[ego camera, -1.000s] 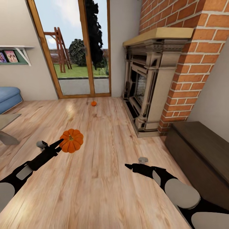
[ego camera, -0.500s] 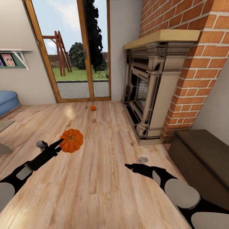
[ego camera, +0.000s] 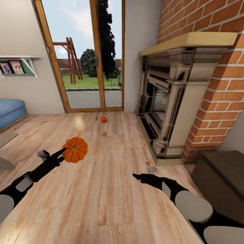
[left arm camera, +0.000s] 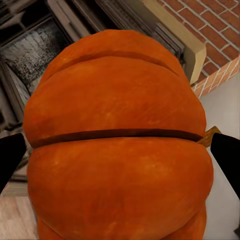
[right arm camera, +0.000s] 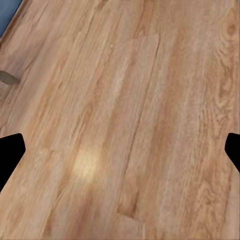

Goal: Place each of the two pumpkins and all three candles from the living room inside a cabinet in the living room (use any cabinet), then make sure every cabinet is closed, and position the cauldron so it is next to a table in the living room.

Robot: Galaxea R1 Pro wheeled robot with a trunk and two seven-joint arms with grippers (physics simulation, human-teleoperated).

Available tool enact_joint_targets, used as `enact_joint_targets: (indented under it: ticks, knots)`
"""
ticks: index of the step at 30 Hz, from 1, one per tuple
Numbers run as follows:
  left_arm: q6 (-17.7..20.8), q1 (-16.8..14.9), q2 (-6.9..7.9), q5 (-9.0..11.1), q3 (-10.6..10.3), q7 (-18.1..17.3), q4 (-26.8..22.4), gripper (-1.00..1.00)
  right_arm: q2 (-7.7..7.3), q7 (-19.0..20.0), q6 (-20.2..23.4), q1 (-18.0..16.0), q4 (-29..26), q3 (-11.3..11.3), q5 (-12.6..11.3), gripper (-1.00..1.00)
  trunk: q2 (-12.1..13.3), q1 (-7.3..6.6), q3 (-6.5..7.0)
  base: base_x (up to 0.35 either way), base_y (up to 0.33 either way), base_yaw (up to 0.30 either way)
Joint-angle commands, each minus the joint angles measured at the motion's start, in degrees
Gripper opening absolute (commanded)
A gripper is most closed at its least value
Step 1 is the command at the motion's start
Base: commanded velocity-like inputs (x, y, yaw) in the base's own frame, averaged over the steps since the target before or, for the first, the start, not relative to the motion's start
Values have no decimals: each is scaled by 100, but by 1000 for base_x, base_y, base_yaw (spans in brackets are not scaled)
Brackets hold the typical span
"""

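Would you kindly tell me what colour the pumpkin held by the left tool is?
Deep orange with darker grooves between its ribs, clearest in the left wrist view: pumpkin.

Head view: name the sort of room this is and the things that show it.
Most likely a living room in a house. A brick fireplace with a stone surround stands along the wall, a blue sofa sits at the far left, and glass patio doors open onto a garden. The floor is wood plank.

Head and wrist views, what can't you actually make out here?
- Cabinet: cut off by the head view's right edge; drawer fronts not readable.
- Far pumpkin: too small for detail.
- Held pumpkin: blocks most of the left wrist view; left gripper contact not visible.
- Right gripper: fingers look open in the wrist view, over bare floor.
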Motion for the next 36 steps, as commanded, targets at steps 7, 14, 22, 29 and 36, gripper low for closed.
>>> enact_joint_targets:
  ticks: [7,14,22,29,36]
  knots:
    - [3,-1,0,5,34,-1,-4,-100,0,-22,-25,0,3,0,0,100,0,0,58,328,88,166]
    - [8,-1,-4,5,34,-1,-5,-100,0,-119,-26,1,4,0,0,100,0,0,116,328,89,166]
    - [5,-1,-16,5,34,-1,-5,-100,0,-125,-26,0,4,0,0,100,0,0,182,327,89,166]
    - [0,-1,-34,5,34,8,-5,-100,0,-125,-26,2,4,0,0,100,0,0,239,327,88,166]
    - [0,-1,-43,5,34,10,-5,-100,-7,-120,-26,1,4,0,0,100,0,0,297,328,45,166]
